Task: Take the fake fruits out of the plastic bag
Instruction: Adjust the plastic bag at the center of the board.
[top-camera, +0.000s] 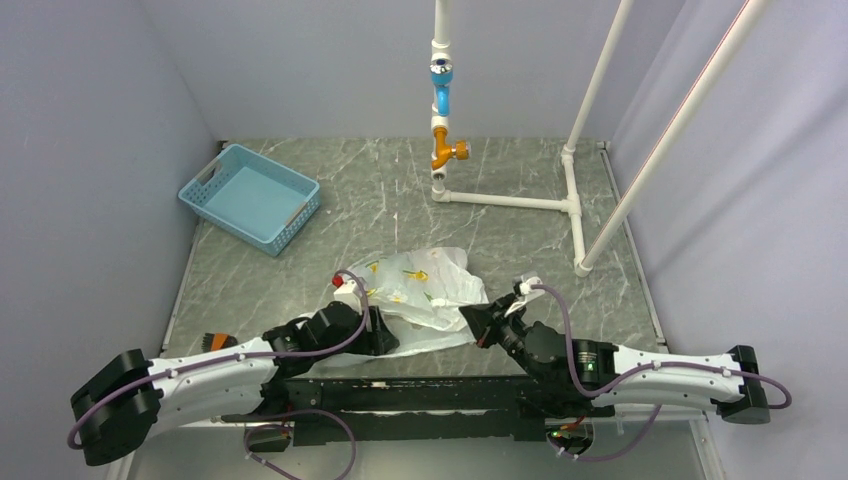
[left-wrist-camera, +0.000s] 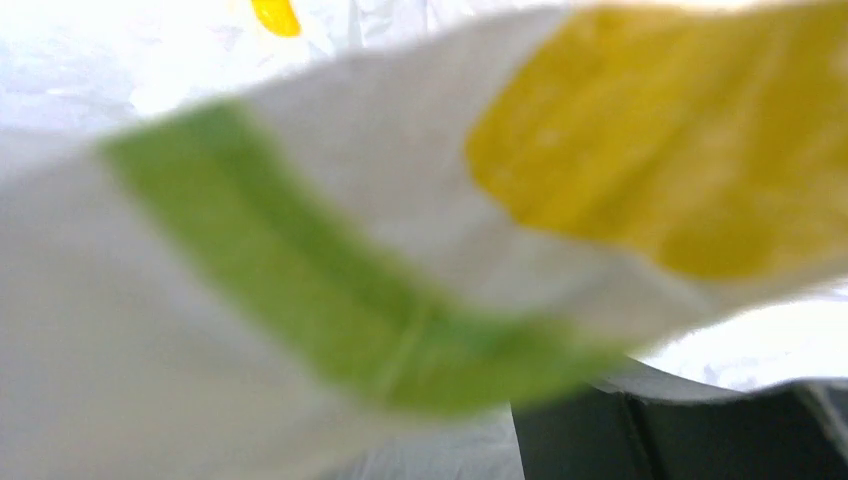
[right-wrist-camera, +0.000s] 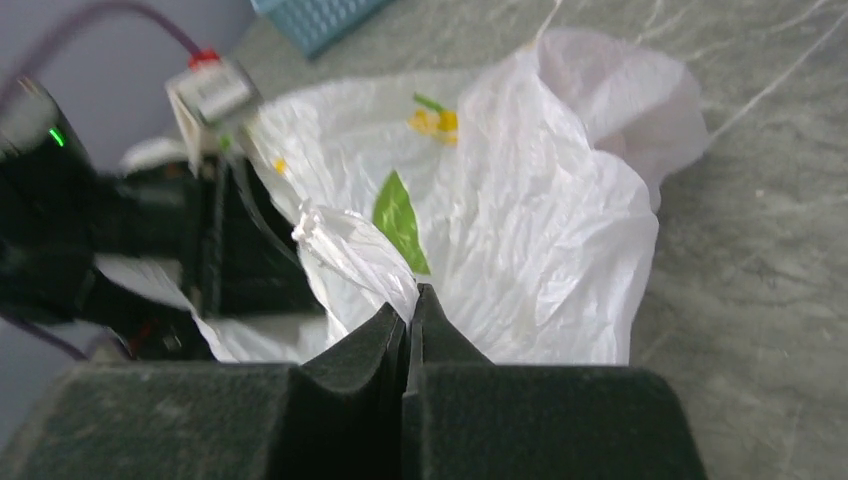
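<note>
We see the plastic bag (top-camera: 425, 285) lying crumpled on the grey, marble-veined bench (top-camera: 520, 235), just ahead of both arms. It is thin, crinkly, translucent white film with small yellow and green printed marks. The right fingers (right-wrist-camera: 365, 350), dark wedge-shaped pads, are pressed together on a twisted strip at the bag's near right edge. The left fingers (top-camera: 385, 338) sit against its left side. Their own camera shows mostly blurred film with a green band and a yellow patch, so we cannot tell how they stand. The film hides any fruits. A blue lattice basket (top-camera: 250, 197), rectangular, rests well apart at the far left.
</note>
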